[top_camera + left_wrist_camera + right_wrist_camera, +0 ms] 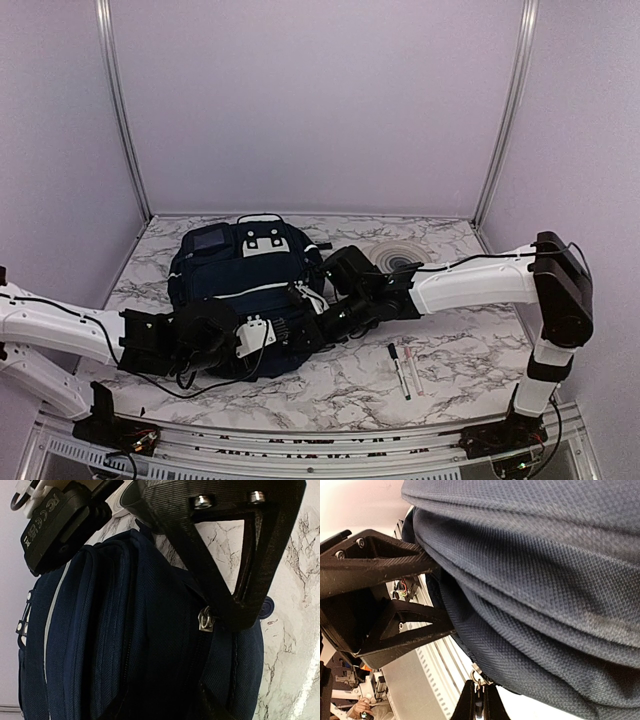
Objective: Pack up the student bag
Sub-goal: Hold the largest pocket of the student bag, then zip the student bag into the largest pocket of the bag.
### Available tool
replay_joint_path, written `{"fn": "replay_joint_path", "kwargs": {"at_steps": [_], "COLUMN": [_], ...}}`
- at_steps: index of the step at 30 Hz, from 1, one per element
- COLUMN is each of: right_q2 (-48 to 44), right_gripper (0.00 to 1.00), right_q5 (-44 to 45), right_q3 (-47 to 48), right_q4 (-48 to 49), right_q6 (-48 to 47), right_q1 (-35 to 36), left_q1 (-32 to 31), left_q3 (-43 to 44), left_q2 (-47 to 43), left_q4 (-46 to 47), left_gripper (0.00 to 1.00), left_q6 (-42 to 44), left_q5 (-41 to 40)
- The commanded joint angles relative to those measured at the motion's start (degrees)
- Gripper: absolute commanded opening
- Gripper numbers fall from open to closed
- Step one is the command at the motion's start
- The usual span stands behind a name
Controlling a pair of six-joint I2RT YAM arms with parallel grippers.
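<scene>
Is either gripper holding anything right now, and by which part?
The right gripper pinches the student bag's zipper pull. The left gripper holds nothing yet, its jaws apart at a fold of the bag's fabric.

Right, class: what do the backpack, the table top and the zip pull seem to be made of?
Backpack: woven fabric, matte navy; the weave grain shows. Table top: marble-look, white with grey veins, possibly printed laminate. Zip pull: probably metal; silvery shine.

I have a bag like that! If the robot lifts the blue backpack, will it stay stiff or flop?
Probably floppy: the backpack sags in soft folds. It likely won't roll, lying wide and flat on the table. Its zipper tab may dangle.
</scene>
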Motion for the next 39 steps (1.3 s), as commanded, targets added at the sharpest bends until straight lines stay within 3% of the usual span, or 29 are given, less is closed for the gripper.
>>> {"fn": "replay_joint_path", "kwargs": {"at_steps": [1,8,18,25,39], "right_q2": [-1.6,-2.9,-7.0,-7.3,2.9], "right_gripper": [0.00,0.00,0.00,0.00,0.00], "right_q5": [-1.5,0.5,13.7,16.0,24.0], "right_q3": [2.1,2.3,3.7,5.2,20.6], "right_q4": [-0.5,-4.2,-19.5,-20.5,-22.0], "right_q6": [-1.2,-3.0,-9.4,-12.7,-18.2], "right_q1": [-0.1,-1.4,-7.8,-13.3,-19.1], "left_q1": [1.2,1.2,1.1,0.8,-1.9], "left_q3": [1.5,1.3,0.6,1.6,0.0], "left_q2": [2.3,0.7,-4.7,-9.6,-30.1], "left_q4": [0.4,-2.2,-9.1,-12.9,-18.1], "left_gripper": [0.35,0.00,0.00,0.00,0.00], "left_q6": [-0.6,-3.0,-5.7,-7.6,-10.1], "left_q5": [-1.6,0.6,-2.6,-5.2,-6.4]}}
